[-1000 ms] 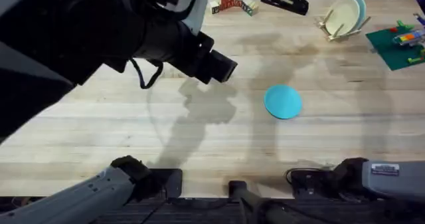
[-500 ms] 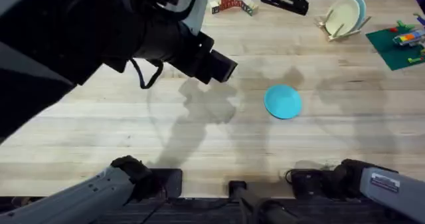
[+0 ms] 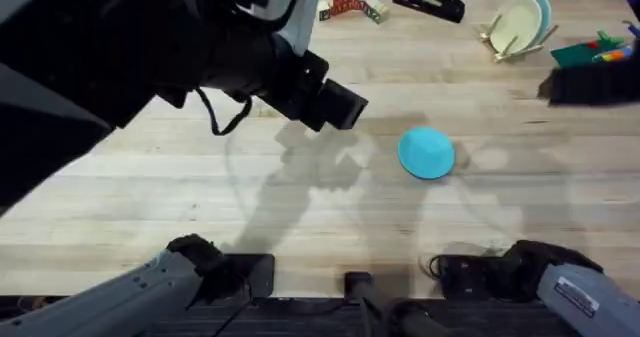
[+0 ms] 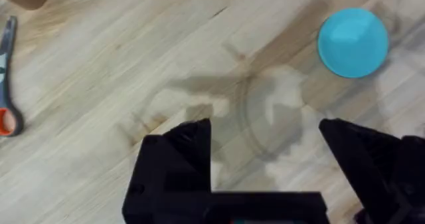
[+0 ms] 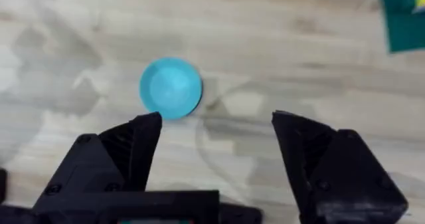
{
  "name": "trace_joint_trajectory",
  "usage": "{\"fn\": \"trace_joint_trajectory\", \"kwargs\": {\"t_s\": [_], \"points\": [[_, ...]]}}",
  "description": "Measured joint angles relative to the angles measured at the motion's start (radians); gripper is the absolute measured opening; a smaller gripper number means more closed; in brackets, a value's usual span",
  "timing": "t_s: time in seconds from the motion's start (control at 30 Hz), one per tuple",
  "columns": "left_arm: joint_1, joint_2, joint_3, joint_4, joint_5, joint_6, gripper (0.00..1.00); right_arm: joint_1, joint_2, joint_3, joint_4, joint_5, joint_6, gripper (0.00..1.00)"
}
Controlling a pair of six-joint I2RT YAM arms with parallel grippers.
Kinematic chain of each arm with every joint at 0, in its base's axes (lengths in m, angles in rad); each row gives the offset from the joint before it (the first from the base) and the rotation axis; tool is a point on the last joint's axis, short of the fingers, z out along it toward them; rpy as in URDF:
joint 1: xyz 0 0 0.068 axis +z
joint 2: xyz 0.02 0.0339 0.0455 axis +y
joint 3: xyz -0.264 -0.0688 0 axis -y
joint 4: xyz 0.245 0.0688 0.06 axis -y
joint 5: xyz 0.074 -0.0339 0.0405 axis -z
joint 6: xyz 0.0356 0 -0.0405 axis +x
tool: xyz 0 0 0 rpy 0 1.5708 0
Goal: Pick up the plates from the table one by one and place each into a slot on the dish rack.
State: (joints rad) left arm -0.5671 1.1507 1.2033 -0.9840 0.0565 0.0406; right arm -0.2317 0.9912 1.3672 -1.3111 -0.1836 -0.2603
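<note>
In dish rack [image 3: 520, 39]: cream plate [image 3: 515, 23], pale-blue plate [image 3: 543, 7].

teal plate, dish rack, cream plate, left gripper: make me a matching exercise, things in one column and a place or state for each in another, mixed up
Things:
1. teal plate
2. dish rack
3. cream-yellow plate
4. left gripper

Places or states:
A. standing on edge in a slot
B. open, above bare wood
C. lying flat near the middle of the table
D. at the far right of the tabletop, beside a green mat

Pairs: 1-C, 2-D, 3-A, 4-B
</note>
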Motion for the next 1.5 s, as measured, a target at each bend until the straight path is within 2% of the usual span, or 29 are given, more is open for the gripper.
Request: {"fn": "trace_joint_trajectory", "kwargs": {"t_s": [0.3,0.5,0.53,0.6,0.63,0.67,0.7,0.83,1.1,1.37,1.5], "points": [[0.000,0.000,0.000,0.000,0.068,-0.004,0.993,0.000,-0.068,-0.180,-0.012,-0.057,0.048,0.995],[0.000,0.013,0.000,0.041,0.156,-0.007,0.971,0.000,-0.069,-0.202,-0.017,-0.065,0.055,0.996],[0.000,0.050,0.000,0.089,0.219,-0.012,0.612,0.000,-0.068,-0.202,-0.017,-0.067,0.055,0.996],[0.000,0.085,0.000,0.121,0.277,-0.012,0.297,0.000,-0.068,-0.202,-0.017,-0.068,0.056,0.996],[0.000,0.103,0.000,0.135,0.310,-0.012,0.153,0.000,-0.068,-0.202,-0.017,-0.068,0.055,0.996],[0.000,0.123,0.000,0.151,0.346,-0.011,0.071,0.000,-0.068,-0.202,-0.017,-0.068,0.055,0.996],[0.000,0.145,0.000,0.163,0.386,-0.012,0.049,0.000,-0.069,-0.202,-0.017,-0.068,0.056,0.996],[0.000,0.221,0.000,0.208,0.510,-0.039,0.044,0.000,-0.069,-0.202,-0.017,-0.068,0.056,0.996],[0.000,0.343,0.000,0.305,0.668,-0.119,0.043,0.000,-0.069,-0.202,-0.017,-0.068,0.056,0.996],[0.000,0.489,0.000,0.386,0.791,-0.135,0.045,0.000,-0.068,-0.202,-0.017,-0.068,0.055,0.996],[0.000,0.555,0.000,0.416,0.819,-0.140,0.044,0.000,-0.068,-0.202,-0.017,-0.068,0.056,0.996]]}}
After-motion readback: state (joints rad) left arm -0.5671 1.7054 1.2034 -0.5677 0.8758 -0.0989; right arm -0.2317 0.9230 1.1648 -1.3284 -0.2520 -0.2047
